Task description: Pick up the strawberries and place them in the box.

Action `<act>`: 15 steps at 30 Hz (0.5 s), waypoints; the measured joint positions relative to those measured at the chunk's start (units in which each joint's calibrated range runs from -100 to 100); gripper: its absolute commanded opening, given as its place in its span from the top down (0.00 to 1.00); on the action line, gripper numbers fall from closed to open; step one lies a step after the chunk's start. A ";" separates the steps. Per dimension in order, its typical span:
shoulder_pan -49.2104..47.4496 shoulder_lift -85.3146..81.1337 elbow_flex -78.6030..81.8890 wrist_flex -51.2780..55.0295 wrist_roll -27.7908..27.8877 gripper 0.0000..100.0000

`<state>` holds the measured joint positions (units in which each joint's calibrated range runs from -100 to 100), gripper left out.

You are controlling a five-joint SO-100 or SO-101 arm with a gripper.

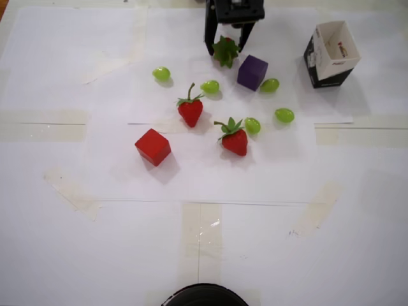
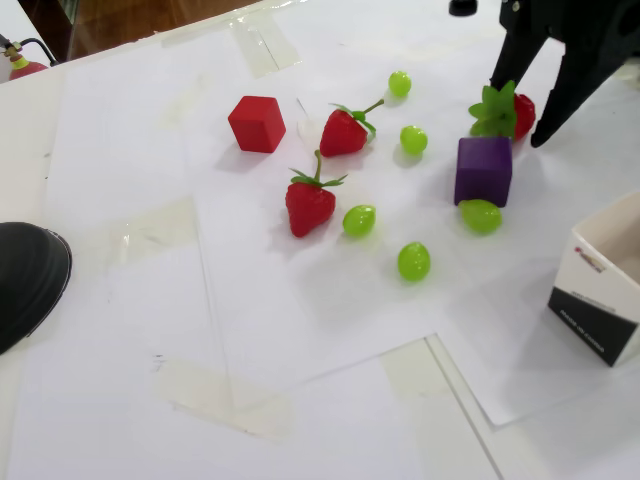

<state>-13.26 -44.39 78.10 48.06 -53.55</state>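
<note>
Black and two-fingered, the gripper [image 1: 225, 50] reaches down at the far edge of the white paper in the overhead view, its fingers spread apart and straddling a strawberry [image 1: 225, 51] whose green leafy top faces the camera. In the fixed view the gripper [image 2: 520, 112] shows one finger on each side of that same strawberry [image 2: 508, 111]; the fingers stand close to the fruit, but whether they press on it cannot be told, and the berry appears to rest on the paper. Just beside this strawberry, toward the right in the overhead view, sits a purple cube [image 1: 252, 72], with a green grape [image 1: 269, 85] touching or nearly touching its right side. A second strawberry [image 1: 190, 109] lies near the centre of the paper with its stem pointing up the picture, and a third strawberry [image 1: 234, 138] lies to its lower right, well apart from the gripper. A grape [image 1: 252, 125] sits just beside the third berry's leaves. Other grapes rest near the second berry [image 1: 210, 87], farther left [image 1: 161, 74] and farther right [image 1: 284, 115]. A red cube [image 1: 153, 146] stands to the lower left of the berries. The box [image 1: 331, 54], dark outside and white inside, stands open at the upper right, well apart from the gripper, and a small reddish-brown mark shows inside it.
</note>
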 measured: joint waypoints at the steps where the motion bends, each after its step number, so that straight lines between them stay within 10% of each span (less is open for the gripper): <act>1: 0.00 0.00 0.18 0.00 0.00 0.83; 15: 0.00 0.00 1.00 -3.32 0.00 0.74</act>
<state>-13.26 -44.39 79.10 44.74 -53.55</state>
